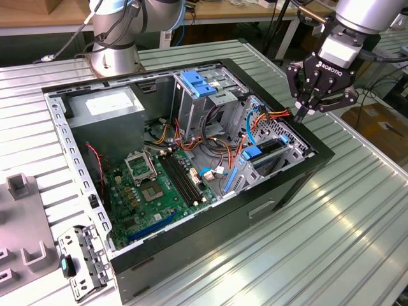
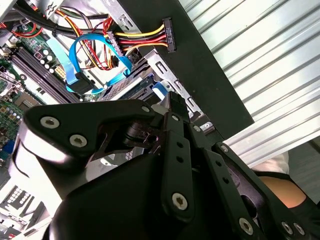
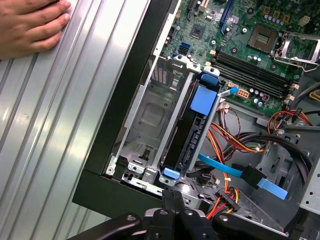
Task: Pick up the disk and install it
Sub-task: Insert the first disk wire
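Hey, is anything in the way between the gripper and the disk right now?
Nothing visible is. The shut gripper hangs just off the end of the disk, which sits on edge in the drive bay. The power cables lie beside it.

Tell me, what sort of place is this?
Likely a robotics lab or workshop: an opened computer case lies on a ribbed metal table, and a robot arm's tool hangs over its edge.
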Controlling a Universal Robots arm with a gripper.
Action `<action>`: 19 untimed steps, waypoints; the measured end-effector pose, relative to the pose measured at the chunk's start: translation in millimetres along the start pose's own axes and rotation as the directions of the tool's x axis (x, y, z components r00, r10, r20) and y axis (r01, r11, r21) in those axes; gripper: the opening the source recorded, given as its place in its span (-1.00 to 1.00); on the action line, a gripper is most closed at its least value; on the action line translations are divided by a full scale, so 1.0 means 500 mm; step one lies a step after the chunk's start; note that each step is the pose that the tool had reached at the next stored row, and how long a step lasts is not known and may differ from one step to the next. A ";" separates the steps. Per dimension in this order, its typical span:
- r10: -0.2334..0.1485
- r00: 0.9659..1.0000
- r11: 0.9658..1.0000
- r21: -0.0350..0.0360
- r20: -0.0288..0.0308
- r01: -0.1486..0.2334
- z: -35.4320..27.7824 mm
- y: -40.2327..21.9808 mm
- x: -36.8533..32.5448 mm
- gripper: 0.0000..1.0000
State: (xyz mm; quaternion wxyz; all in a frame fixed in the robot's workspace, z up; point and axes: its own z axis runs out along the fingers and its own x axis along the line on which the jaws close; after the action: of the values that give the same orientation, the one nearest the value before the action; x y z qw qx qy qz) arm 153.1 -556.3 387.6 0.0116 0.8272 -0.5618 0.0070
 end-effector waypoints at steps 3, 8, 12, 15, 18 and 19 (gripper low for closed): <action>-0.009 1.000 1.000 0.000 0.000 0.009 0.000 0.000 0.000 -0.79; -0.077 0.997 0.997 0.002 -0.001 0.077 0.001 -0.009 -0.009 -0.79; -0.079 0.997 0.997 0.002 -0.001 0.079 0.003 -0.037 -0.027 -0.79; -0.082 0.997 0.997 0.002 -0.001 0.082 0.005 -0.053 -0.028 -0.79; -0.085 0.996 0.996 0.002 -0.001 0.085 0.006 -0.064 -0.030 -0.79; -0.084 0.996 0.996 0.002 -0.001 0.084 0.006 -0.064 -0.030 -0.79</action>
State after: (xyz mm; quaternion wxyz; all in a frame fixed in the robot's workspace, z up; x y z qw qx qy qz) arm 177.3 -530.5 384.0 0.0115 0.8502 -0.5263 0.0073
